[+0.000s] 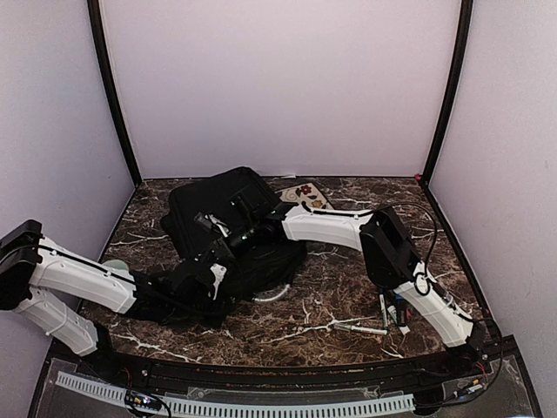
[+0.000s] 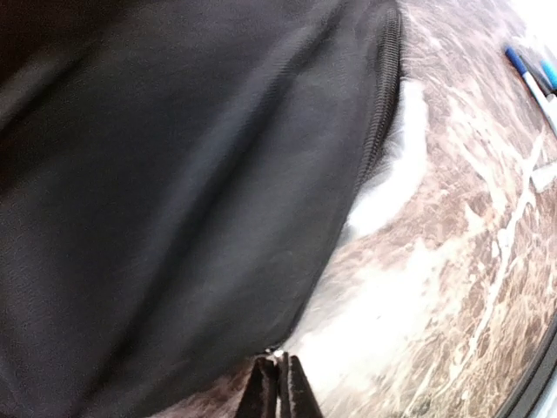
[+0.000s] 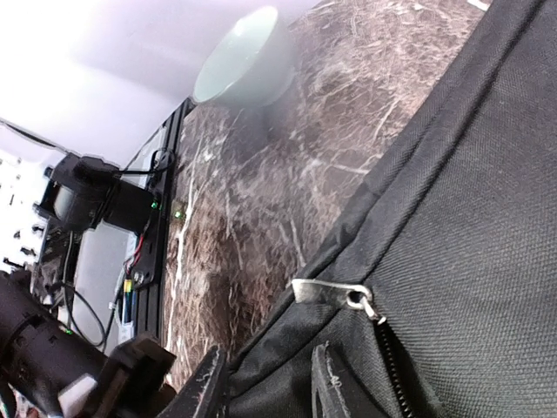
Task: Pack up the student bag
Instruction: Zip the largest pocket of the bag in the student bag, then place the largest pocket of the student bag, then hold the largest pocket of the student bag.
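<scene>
The bag [image 1: 228, 202] lies on the bench [image 1: 348, 287], against both hands. The left hand [image 2: 278, 387] is pinched fully closed, tips at the bag's lower edge. The right hand [image 3: 268, 379], partly spread, is over the bag's seam just below a zipper pull [image 3: 335, 292].

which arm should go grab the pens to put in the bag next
Right, likely: the pens lie right beside the right arm, far from the left gripper, which is shut at the student bag's seam.
</scene>
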Controlling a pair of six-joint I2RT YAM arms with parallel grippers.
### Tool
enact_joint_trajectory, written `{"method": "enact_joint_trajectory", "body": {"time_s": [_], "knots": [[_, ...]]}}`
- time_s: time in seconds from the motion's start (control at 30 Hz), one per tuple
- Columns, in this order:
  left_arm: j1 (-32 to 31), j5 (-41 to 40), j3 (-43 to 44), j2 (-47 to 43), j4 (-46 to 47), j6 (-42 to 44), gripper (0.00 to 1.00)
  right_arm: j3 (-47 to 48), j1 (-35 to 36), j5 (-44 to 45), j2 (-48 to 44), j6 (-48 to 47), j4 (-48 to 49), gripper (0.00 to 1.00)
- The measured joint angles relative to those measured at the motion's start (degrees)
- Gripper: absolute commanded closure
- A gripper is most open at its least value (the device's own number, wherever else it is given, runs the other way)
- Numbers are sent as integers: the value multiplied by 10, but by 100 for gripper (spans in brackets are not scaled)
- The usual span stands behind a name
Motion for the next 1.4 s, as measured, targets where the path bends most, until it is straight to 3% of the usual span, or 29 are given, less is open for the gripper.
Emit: {"method": "enact_joint_trajectory", "body": {"time_s": [0.43, 0.6, 0.67, 0.9, 1.1, 1.23, 1.4], "knots": [[-38, -6, 109, 175, 125, 43, 99, -43, -18, -43, -19, 16, 28, 65], [-47, 7, 120, 181, 136, 63, 68, -68, -23, -45, -45, 5, 9, 58], [-58, 30, 132, 177, 132, 73, 64, -88, -31, -39, -66, -7, -5, 56], [-83, 66, 166, 86, 41, 107, 59, -219, -114, 5, -230, -60, -44, 55], [-81, 9, 167, -20, -70, 164, 51, -343, -190, 72, -400, -137, -56, 55], [-68, -29, 185, -14, -147, 201, 51, -447, -194, 109, -494, -178, -64, 54], [-47, -61, 215, 42, -213, 246, 51, -533, -190, 117, -549, -217, -83, 54]]}}
